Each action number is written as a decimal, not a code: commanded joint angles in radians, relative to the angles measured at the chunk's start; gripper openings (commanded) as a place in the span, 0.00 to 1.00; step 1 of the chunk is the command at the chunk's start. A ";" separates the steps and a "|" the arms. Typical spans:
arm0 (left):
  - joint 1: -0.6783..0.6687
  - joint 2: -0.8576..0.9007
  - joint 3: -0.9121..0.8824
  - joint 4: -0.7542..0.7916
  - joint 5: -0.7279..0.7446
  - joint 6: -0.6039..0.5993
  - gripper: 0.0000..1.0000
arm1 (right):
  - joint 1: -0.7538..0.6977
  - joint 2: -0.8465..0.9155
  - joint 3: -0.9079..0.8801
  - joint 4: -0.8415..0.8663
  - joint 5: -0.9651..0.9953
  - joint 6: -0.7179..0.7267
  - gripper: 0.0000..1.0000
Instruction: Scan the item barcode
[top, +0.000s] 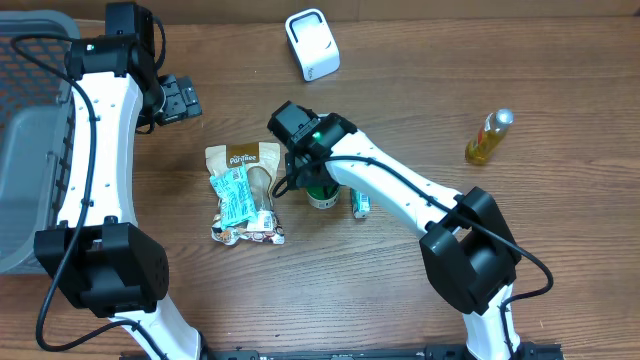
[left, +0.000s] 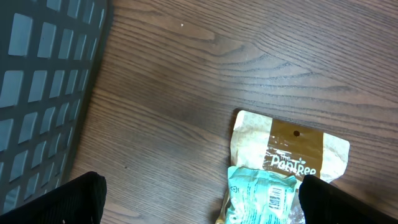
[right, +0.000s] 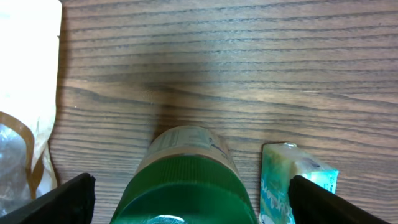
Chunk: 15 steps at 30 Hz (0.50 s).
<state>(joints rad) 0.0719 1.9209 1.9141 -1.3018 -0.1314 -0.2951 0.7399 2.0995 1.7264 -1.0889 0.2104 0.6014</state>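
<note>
Two tools stand wide, neither gripping. The right tool (right: 193, 199) straddles the round green-lidded plastic jar (right: 186, 180) upright on the wood-grain table (right: 249, 62), fingers clear of it. A glossy teal sachet (right: 298, 180) lies at its 3 o'clock. The left tool (left: 202, 196) hovers over bare table near a crinkled tan foil pouch (left: 292, 146).

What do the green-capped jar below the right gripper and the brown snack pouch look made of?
Green-capped jar: probably plastic; the lid is smooth with a soft sheen, and the label band looks like paper. Brown snack pouch: thin flexible film, crinkled and reflective at the bottom, perhaps paper-faced.
</note>
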 joint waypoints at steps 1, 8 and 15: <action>-0.009 -0.005 0.018 0.001 0.002 0.011 1.00 | -0.017 -0.010 -0.005 0.006 -0.049 0.001 0.97; -0.009 -0.005 0.018 0.001 0.002 0.011 1.00 | -0.016 -0.010 -0.005 0.011 -0.055 0.001 0.97; -0.009 -0.005 0.018 0.001 0.002 0.011 1.00 | -0.016 -0.010 -0.005 0.011 -0.055 0.001 0.97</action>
<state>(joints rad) 0.0719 1.9209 1.9141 -1.3014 -0.1310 -0.2947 0.7223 2.0995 1.7264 -1.0843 0.1604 0.6018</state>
